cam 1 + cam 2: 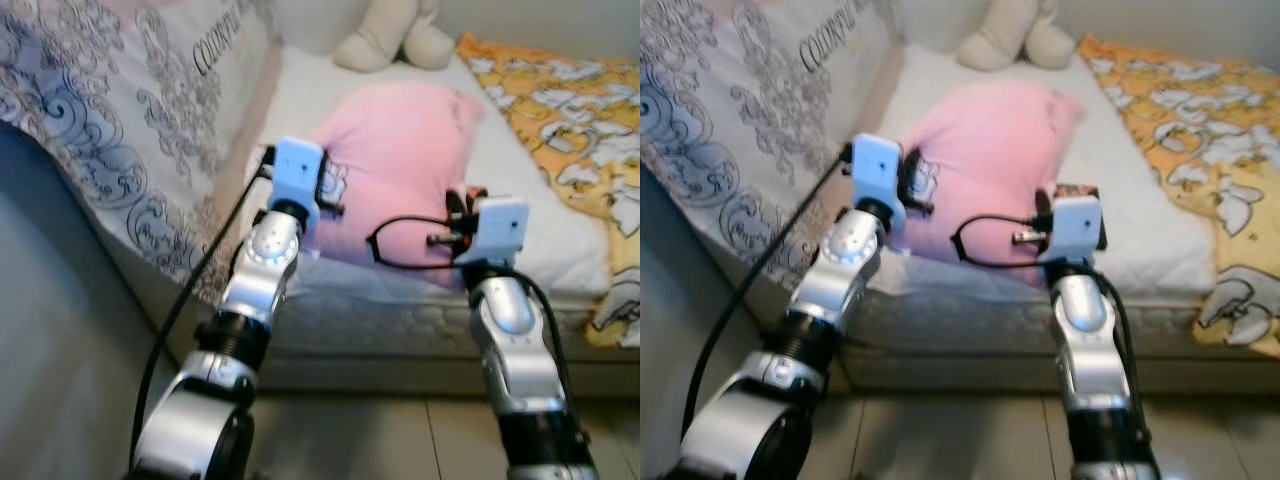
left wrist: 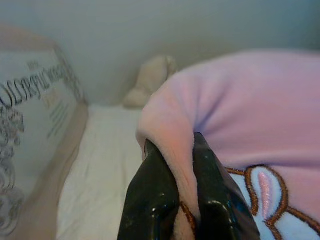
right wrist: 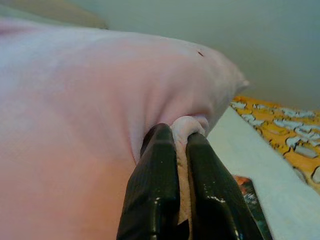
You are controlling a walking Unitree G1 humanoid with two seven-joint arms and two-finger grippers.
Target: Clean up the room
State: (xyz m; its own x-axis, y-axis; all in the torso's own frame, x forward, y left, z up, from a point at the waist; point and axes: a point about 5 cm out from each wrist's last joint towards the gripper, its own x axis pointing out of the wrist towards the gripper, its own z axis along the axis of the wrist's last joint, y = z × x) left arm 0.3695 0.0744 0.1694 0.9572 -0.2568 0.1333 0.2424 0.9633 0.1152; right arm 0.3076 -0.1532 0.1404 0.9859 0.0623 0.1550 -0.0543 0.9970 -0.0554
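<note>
A pink pillow with an embroidered patch is held up above the white mattress before me. My left gripper is shut on the pillow's left edge, a fold of pink fabric pinched between its black fingers. At the pillow's right near corner my right gripper is also shut, a bunched bit of the corner squeezed between its fingers. Both silver arms reach forward over the bed's near edge, and their blue-white wrist blocks partly hide the fingertips in the eye views.
A beige plush toy sits at the head of the bed. An orange and white patterned blanket covers the bed's right side. A grey ornamented cushion leans along the left. Tiled floor lies beneath my arms.
</note>
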